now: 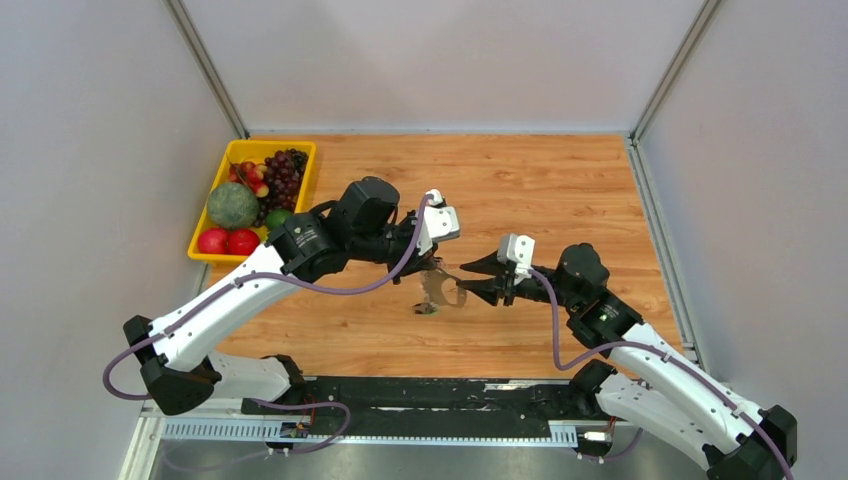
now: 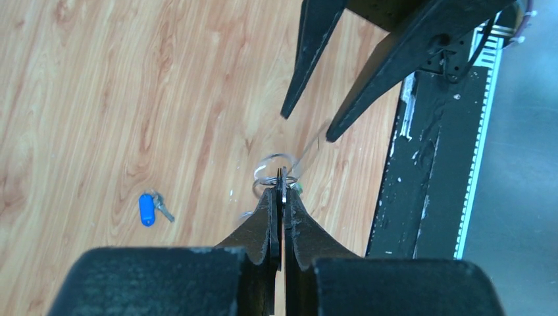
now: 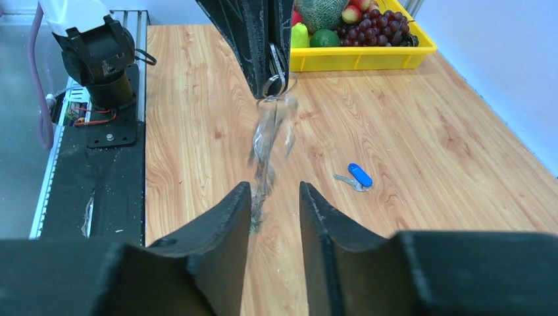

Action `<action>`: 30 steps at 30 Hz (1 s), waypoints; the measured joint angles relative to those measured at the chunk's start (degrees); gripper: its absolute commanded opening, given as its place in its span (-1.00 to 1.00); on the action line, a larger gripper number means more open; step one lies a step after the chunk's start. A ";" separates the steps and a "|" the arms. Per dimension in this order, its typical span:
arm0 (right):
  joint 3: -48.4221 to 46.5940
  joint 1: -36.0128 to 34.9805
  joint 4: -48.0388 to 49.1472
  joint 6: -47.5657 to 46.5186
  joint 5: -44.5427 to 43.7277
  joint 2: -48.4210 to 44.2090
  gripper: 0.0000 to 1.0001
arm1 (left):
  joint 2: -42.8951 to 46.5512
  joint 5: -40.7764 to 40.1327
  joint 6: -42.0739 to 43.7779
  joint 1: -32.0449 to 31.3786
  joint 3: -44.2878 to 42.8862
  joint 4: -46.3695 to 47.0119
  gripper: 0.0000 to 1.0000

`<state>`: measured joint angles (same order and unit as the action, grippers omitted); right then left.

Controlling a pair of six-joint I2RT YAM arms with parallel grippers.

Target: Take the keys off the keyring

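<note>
The left claw (image 2: 283, 192) is pinched together on the edge of the thin grey keyring (image 2: 271, 166) and holds it in the air above the wooden table (image 2: 99, 99). The remaining keys (image 3: 266, 141) dangle below that claw as a blur, so their number is hard to tell. The right claw (image 3: 273, 191) faces the bunch with its fingers apart and nothing between them, and one blue-headed key (image 3: 359, 175) lies loose on the table off to its side. The keys look light, hard, slippery and apt to swing, so the surest hold is probably across a plastic head, with the stiff wire ring braced at its edge.
</note>
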<state>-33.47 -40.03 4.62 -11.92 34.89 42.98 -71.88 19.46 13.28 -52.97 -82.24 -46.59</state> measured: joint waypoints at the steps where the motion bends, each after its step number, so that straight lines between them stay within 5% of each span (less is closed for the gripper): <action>1: 0.00 0.00 -0.15 0.07 0.00 0.00 -0.17 | 0.00 -0.39 -0.02 0.15 0.00 -0.26 -1.00; 15: 0.00 0.00 -0.11 0.09 3.26 -2.19 -0.14 | 0.13 0.59 0.00 0.46 -0.02 -1.95 -1.00; 30: -1.77 0.00 4.79 4.59 3.85 1.46 -0.34 | 0.11 1.70 -0.85 0.46 -1.90 -2.47 -1.00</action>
<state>-35.24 -40.03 9.41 -7.33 38.74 44.45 -71.77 21.17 12.43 -52.51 -84.14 -49.06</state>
